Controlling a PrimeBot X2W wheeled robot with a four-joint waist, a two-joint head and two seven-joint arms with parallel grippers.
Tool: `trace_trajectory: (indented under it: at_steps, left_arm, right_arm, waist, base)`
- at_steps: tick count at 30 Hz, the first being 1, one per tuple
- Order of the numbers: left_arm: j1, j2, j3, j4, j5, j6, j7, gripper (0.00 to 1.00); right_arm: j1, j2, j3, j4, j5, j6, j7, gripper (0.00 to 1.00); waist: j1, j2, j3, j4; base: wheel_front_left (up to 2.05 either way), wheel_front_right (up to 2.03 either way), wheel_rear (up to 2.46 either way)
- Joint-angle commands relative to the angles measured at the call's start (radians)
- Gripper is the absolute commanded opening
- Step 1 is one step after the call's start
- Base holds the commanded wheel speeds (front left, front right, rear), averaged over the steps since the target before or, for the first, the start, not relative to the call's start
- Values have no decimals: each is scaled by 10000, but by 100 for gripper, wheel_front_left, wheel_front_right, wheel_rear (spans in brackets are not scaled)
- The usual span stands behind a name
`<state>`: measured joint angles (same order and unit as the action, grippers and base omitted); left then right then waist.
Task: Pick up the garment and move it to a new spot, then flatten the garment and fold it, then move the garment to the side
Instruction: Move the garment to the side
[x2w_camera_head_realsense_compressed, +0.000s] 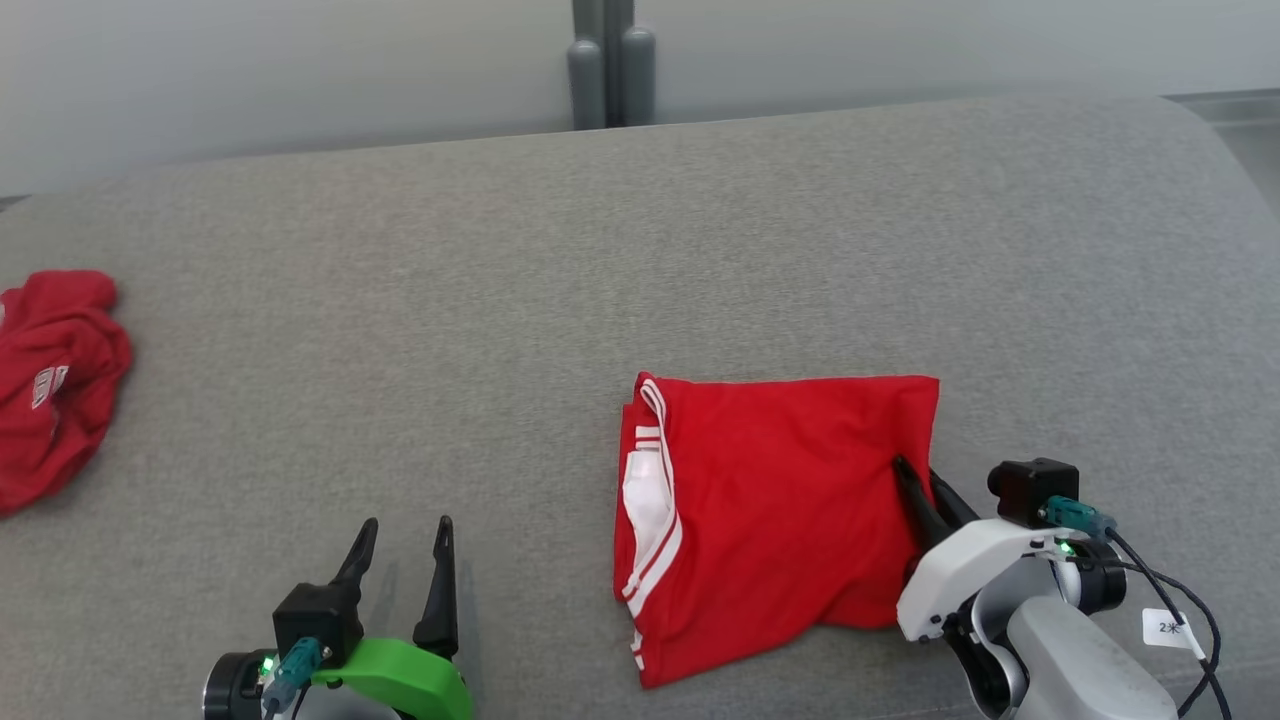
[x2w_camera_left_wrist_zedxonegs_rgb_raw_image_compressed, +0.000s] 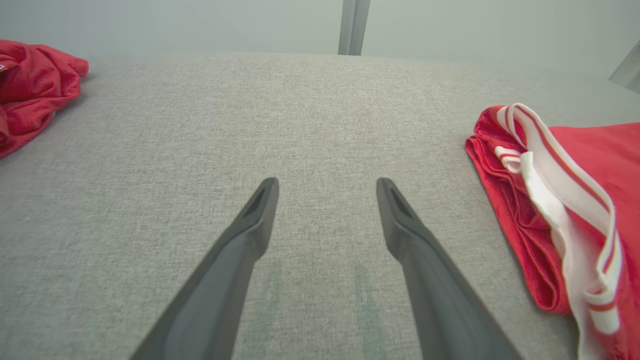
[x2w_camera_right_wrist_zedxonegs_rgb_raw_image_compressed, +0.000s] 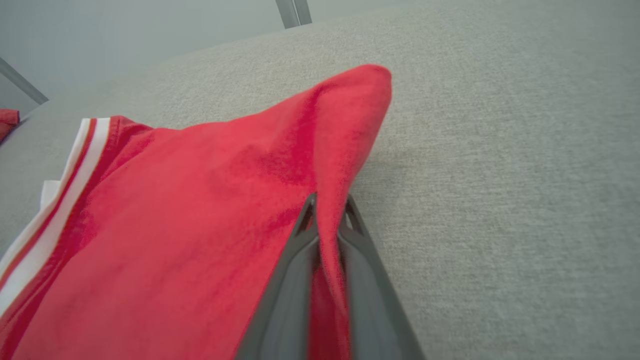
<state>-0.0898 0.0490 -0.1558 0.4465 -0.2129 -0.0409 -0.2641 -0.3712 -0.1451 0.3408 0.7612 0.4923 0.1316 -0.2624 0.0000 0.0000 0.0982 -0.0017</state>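
Observation:
The garment (x2w_camera_head_realsense_compressed: 780, 500) is red with white stripes along its left edge and lies folded into a rough rectangle on the grey table, right of centre. My right gripper (x2w_camera_head_realsense_compressed: 915, 478) is shut on its right edge, and the right wrist view shows a ridge of the garment (x2w_camera_right_wrist_zedxonegs_rgb_raw_image_compressed: 200, 225) pinched between both fingers (x2w_camera_right_wrist_zedxonegs_rgb_raw_image_compressed: 295, 260). My left gripper (x2w_camera_head_realsense_compressed: 405, 535) stands open at the lower left over bare table, well left of the garment. In the left wrist view the garment's striped edge (x2w_camera_left_wrist_zedxonegs_rgb_raw_image_compressed: 560, 210) lies to the right of the spread fingers (x2w_camera_left_wrist_zedxonegs_rgb_raw_image_compressed: 250, 235).
A second red cloth (x2w_camera_head_realsense_compressed: 50, 385) lies crumpled at the table's far left edge, with the same cloth (x2w_camera_left_wrist_zedxonegs_rgb_raw_image_compressed: 30, 85) at the upper left of the left wrist view. The grey fabric-covered table (x2w_camera_head_realsense_compressed: 600, 260) stretches wide behind the garment. A grey post (x2w_camera_head_realsense_compressed: 610, 65) stands beyond the far edge.

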Motion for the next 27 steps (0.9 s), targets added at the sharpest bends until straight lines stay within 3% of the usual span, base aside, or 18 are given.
trace_trajectory:
  at_steps: [1,8,15,22,27]
  left_arm:
    - [56,36,92,-67,115,-31,5,100]
    - [-151,36,158,-254,238,-173,7,100]
    - [-333,38,0,-588,289,-221,7,100]
    - [-680,44,-283,-754,438,-354,5,100]
    - [-1069,46,-346,-962,612,-398,5,100]
  right_arm:
    - [119,33,-12,-111,-61,-19,-29,0]
    - [224,252,135,-477,-70,-19,-31,0]
    - [248,365,435,-827,-13,-19,-30,0]
    - [130,424,516,-1134,61,-19,-30,0]
    - [-365,488,789,-1281,-44,-16,-30,0]
  waist:
    - [0,0,-169,-1465]
    - [0,0,-108,-3573]
    - [0,0,95,-5071]
    - [0,0,534,-5417]
    - [0,0,1126,-5101]
  base:
    - [0,0,0]
    - [0,0,0]
    - [0,0,0]
    - [0,0,0]
    - [0,0,0]
